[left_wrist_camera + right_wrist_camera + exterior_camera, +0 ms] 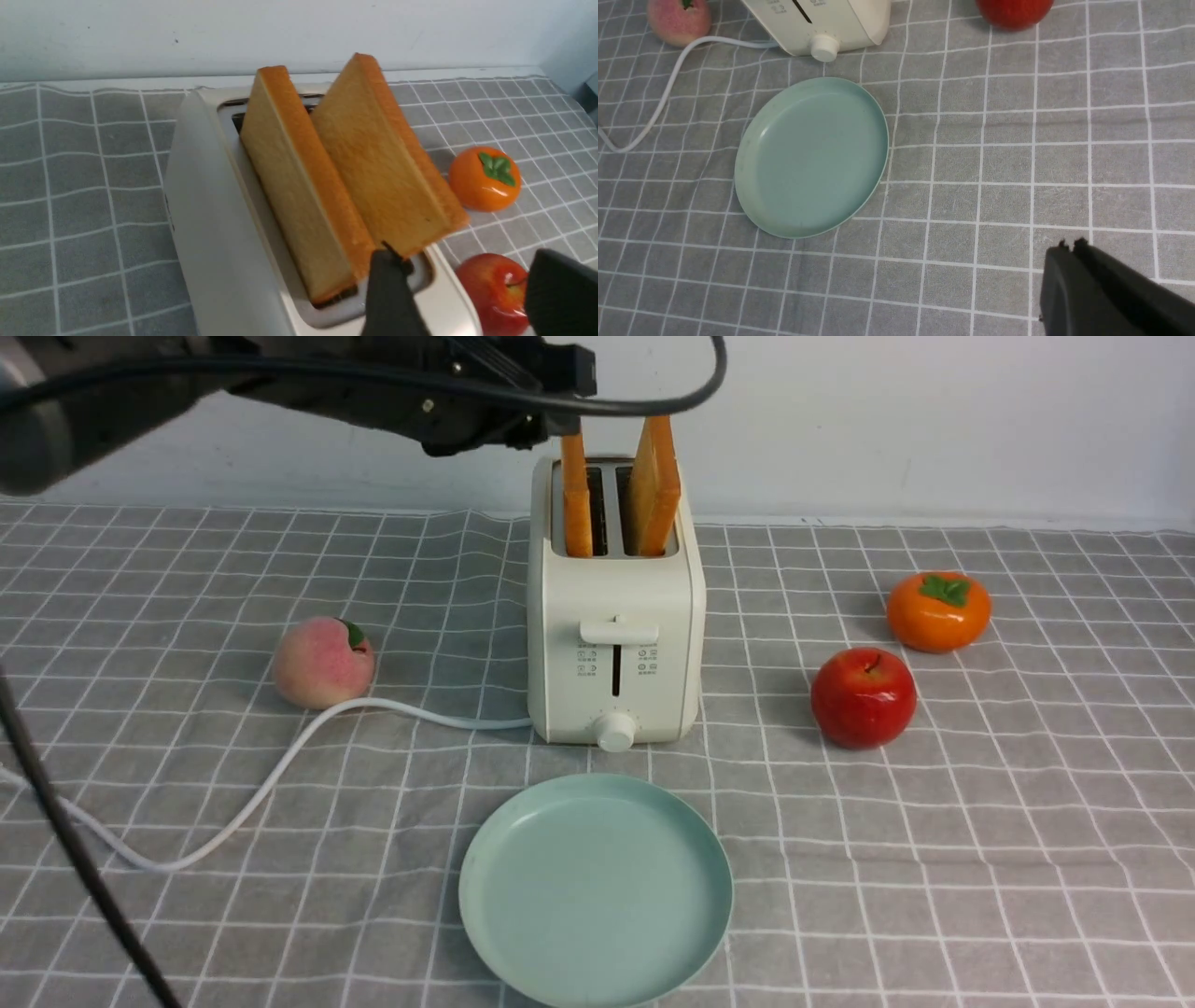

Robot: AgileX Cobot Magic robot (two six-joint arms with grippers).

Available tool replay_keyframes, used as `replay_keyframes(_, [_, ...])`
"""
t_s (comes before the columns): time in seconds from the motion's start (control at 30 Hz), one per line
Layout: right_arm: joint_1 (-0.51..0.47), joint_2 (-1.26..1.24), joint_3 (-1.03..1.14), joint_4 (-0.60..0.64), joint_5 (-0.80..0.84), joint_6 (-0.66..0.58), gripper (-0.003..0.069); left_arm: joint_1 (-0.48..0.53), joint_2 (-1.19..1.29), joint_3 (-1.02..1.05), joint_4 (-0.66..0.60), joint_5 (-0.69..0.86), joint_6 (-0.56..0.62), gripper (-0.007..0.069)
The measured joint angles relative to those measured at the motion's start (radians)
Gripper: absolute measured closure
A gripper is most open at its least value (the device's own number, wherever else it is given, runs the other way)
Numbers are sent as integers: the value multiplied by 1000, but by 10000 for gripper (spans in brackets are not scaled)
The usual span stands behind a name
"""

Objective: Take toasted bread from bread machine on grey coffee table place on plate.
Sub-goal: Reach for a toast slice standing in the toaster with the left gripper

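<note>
Toaster [614, 616]: cream-white, 2 slots, stands mid-table, lever at top of its track, round knob low on the front. White cord [280, 775] runs from its base off to the robot's left.

Left slice [576, 499]: golden, darker crust, upright in the left slot, upper half sticking out.

Right slice [653, 485]: same kind, in the right slot, top leaning away from the left slice so the two make a V.

Plate [595, 891]: pale mint-green, round, nothing on it. Sits on the table [934, 859] just in front of the toaster, not touching it.

Left claw [462, 254]: above the toaster's front end, released, jaws wide apart, grasping nothing. One finger [390, 294] sits at the near corner of the right slice; contact can't be told. Other finger is out over the apple side.

Right claw [1071, 243]: clenched, tips pressed together w/ nothing between. Over bare cloth, well apart from the plate, on the plate's right.

Peach [322, 663]: left of the toaster, beside the cord.

Apple [863, 697]: red, right of the toaster.

Persimmon [938, 609]: orange w/ green leaf cap, just behind and right of the apple.
</note>
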Motion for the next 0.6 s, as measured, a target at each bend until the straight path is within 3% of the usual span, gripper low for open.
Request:
replay_keyframes(0.1, [0, 0, 0, 0, -2, 0, 654, 0, 69, -19, 0, -61, 18, 131])
replay_keyframes(0.2, [0, 0, -1, 0, -7, 0, 650, 0, 125, -22, 0, -117, 22, 95])
replay_keyframes(0.4, [0, 1, -1, 0, -7, 0, 641, 0, 189, -22, 9, -173, 22, 123])
replay_keyframes(0.43, [0, 1, -1, 0, -7, 0, 640, 0, 194, -22, 15, -175, 22, 146])
replay_keyframes(0.47, [0, 1, -1, 0, -7, 0, 638, -2, 194, -23, 33, -177, 22, 249])
replay_keyframes(0.5, [0, 1, -1, 0, -7, 0, 638, -2, 192, -24, 36, -177, 22, 249])
replay_keyframes(0.53, [0, 1, -1, 0, -7, 0, 636, -4, 184, -24, 55, -171, 22, 377])
replay_keyframes(0.6, [0, 1, -1, 0, -7, 0, 636, -6, 157, -24, 76, -151, 22, 536])
